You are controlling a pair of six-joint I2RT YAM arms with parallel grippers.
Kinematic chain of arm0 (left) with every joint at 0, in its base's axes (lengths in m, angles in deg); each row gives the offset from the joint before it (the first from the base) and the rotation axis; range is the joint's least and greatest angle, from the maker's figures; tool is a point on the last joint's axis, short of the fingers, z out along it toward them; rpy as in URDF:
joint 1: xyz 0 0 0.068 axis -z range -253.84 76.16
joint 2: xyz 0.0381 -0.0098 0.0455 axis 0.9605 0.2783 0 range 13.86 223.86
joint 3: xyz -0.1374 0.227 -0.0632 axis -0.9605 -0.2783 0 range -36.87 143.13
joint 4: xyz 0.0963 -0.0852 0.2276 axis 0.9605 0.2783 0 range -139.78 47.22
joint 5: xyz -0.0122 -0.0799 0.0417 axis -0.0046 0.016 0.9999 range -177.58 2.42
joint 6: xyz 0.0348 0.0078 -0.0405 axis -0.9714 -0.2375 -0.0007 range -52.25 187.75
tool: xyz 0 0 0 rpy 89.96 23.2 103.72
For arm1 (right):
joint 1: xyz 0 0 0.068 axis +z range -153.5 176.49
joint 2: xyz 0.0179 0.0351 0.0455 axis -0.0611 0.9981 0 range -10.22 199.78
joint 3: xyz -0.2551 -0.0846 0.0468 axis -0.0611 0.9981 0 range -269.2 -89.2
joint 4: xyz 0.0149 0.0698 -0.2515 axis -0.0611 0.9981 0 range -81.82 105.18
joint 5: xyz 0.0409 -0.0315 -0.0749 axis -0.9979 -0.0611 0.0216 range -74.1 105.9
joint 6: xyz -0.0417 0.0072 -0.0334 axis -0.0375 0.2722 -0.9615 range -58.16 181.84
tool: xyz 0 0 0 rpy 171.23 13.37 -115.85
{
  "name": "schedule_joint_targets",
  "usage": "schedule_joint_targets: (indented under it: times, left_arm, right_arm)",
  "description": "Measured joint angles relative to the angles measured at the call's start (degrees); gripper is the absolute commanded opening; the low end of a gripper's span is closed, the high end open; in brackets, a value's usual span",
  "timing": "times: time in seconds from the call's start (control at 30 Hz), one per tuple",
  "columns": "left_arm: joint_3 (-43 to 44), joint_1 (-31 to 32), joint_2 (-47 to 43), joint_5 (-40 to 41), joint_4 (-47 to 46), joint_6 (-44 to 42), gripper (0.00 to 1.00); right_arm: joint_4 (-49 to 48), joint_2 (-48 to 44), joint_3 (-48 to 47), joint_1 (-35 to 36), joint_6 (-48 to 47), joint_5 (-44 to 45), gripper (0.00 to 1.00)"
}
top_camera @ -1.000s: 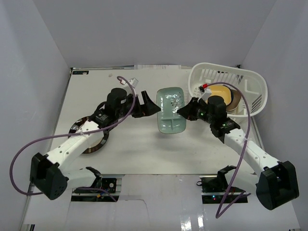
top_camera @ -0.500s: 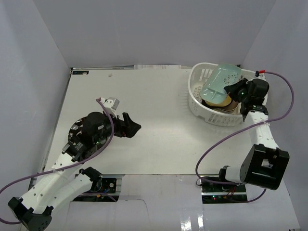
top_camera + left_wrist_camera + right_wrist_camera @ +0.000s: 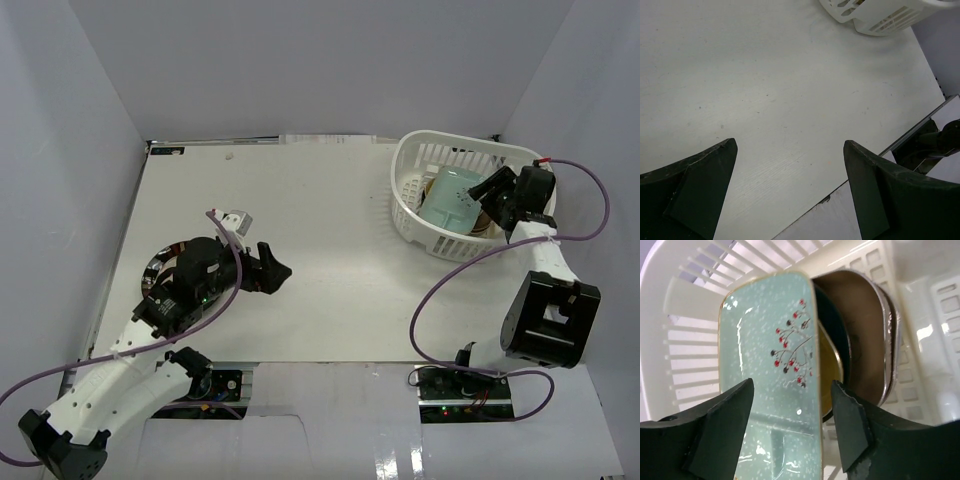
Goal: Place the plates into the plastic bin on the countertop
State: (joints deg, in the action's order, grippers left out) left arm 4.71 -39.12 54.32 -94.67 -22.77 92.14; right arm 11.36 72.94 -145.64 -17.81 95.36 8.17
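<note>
Right gripper [image 3: 792, 387] has just opened, delivering the pale green plate [image 3: 765, 365] into the far-right plastic bin [image 3: 410, 165]; left gripper [image 3: 790, 144] hangs wide and empty

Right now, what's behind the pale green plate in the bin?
Behind the pale green plate: a yellow plate, a dark plate, then a brown plate. Much of each is covered.

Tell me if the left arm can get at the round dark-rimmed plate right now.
Probably yes: the plate lies on its side of the table, partly under the arm itself. The open left gripper points away, so it must pull back first.
</note>
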Motion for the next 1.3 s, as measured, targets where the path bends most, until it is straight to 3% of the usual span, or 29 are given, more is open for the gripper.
schedule_joint_targets:
  times: [0.03,0.07,0.33,0.43,0.6,0.73,0.87,1.0,1.3]
  left_arm:
    - [0.00,0.02,-0.31,0.00,0.00,-0.02,0.98]
    - [0.00,0.02,-0.61,0.00,0.00,-0.02,0.98]
    - [0.00,0.02,-1.20,0.63,0.00,-0.07,0.98]
    - [0.07,0.02,-1.20,1.99,0.00,0.17,0.98]
    - [3.28,0.02,-1.33,6.91,1.16,0.55,0.98]
    - [9.97,0.02,-2.91,12.48,1.46,0.57,0.98]
    - [15.74,0.00,-6.91,16.94,0.17,0.55,0.98]
    - [16.79,0.00,-11.43,19.71,-0.85,0.94,0.98]
    - [13.60,0.02,-12.76,21.03,1.90,2.80,0.98]
  right_arm:
    - [-0.09,-0.26,-0.17,-0.07,-0.24,0.72,0.78]
    - [0.02,-0.74,-0.37,-0.17,-0.46,1.53,0.79]
    - [-0.09,-10.78,-0.46,3.32,-2.36,4.00,0.81]
    - [-1.03,-14.78,-0.46,14.60,-3.89,5.38,0.81]
    - [-8.72,-13.94,3.39,44.54,-3.89,6.99,0.80]
    - [-13.68,-2.08,1.88,62.45,-2.86,9.68,0.80]
    - [-18.05,16.72,-7.67,72.08,-0.15,9.81,0.79]
    - [-23.45,30.93,-15.85,75.97,4.90,7.74,0.77]
    - [-35.04,51.06,-28.41,76.26,21.81,1.75,0.54]
